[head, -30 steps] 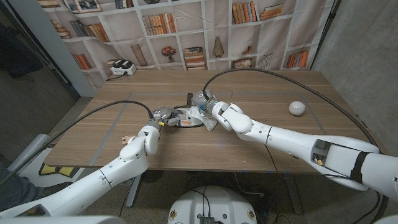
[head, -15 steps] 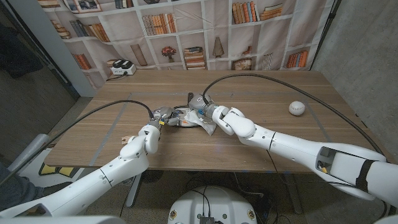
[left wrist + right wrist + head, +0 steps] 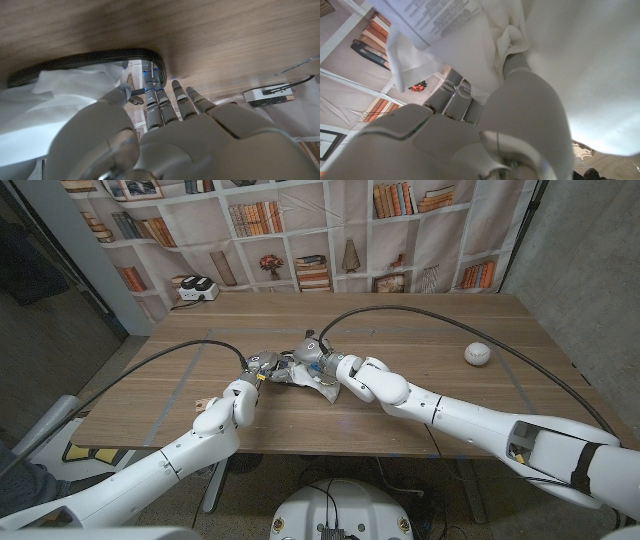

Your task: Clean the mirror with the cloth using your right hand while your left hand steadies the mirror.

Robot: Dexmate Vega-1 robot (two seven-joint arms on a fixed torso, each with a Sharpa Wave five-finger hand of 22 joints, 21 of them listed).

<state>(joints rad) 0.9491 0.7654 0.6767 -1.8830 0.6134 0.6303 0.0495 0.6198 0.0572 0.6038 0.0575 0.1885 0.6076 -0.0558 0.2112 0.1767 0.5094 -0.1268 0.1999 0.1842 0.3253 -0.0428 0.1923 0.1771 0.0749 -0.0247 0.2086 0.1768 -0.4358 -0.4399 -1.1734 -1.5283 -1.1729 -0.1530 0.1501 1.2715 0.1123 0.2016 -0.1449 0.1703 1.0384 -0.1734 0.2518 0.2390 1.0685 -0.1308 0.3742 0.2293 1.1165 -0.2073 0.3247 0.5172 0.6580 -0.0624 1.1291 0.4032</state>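
Note:
The mirror (image 3: 287,373), an oval glass in a dark rim (image 3: 100,54), lies flat on the wooden table near its middle. My left hand (image 3: 261,364) is at the mirror's left end, its fingers (image 3: 165,102) stretched out and pressing on the glass, where they are reflected. My right hand (image 3: 320,363) grips the white cloth (image 3: 318,379) and presses it onto the mirror from the right. In the left wrist view the cloth (image 3: 65,87) covers much of the glass, close to my left hand (image 3: 175,137). The cloth (image 3: 580,60) drapes around my right hand (image 3: 520,115).
A white ball (image 3: 478,353) lies on the table's right side. A white and black device (image 3: 197,288) stands at the back left corner. A bookshelf backdrop hangs behind the table. A small light object (image 3: 205,402) lies beside my left forearm.
My right hand has slid left across the mirror with the cloth, closing in on my left hand. The left hand has stayed where it was.

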